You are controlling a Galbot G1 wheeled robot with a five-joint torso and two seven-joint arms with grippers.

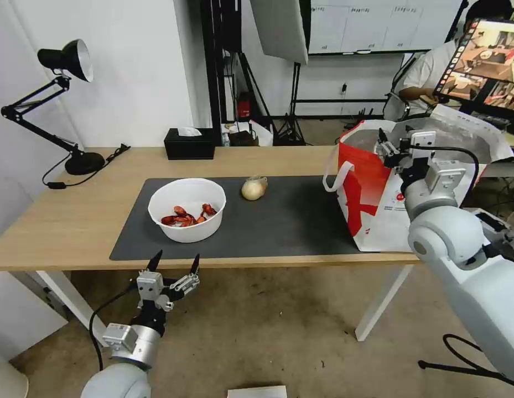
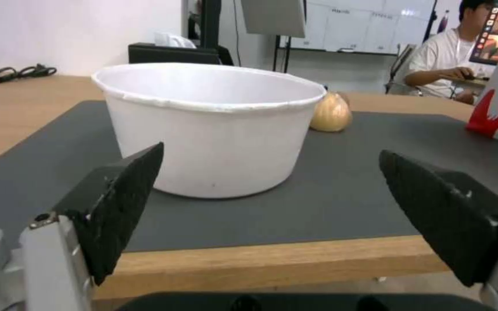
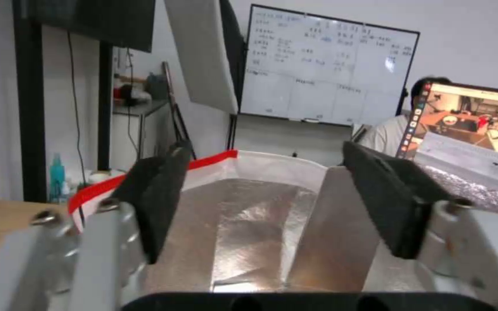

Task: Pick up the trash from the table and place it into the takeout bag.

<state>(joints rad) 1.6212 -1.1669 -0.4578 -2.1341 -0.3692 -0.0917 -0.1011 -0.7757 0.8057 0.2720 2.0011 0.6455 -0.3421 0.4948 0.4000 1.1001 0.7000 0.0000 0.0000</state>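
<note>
Hovering below the light-wood desk (image 1: 74,221) edge, the left gripper (image 1: 174,265) has fingers apart facing the white round bowl of red crayfish shells (image 1: 187,210). A clumsy grab could tip it. The right gripper (image 1: 395,146), fingers apart, hangs over the white-and-red foil-lined takeout bag (image 1: 373,204); the beige wrapped ball (image 1: 252,189) sits on the mat.

White walls, whiteboard (image 3: 327,77), black desk lamp (image 1: 57,105), brownish floor (image 1: 268,331)

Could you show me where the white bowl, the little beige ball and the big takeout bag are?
white bowl (image 1: 186,229): head view, front wall.
beige ball (image 1: 252,190): head view, its middle.
takeout bag (image 1: 363,182): head view, red side panel.
</note>
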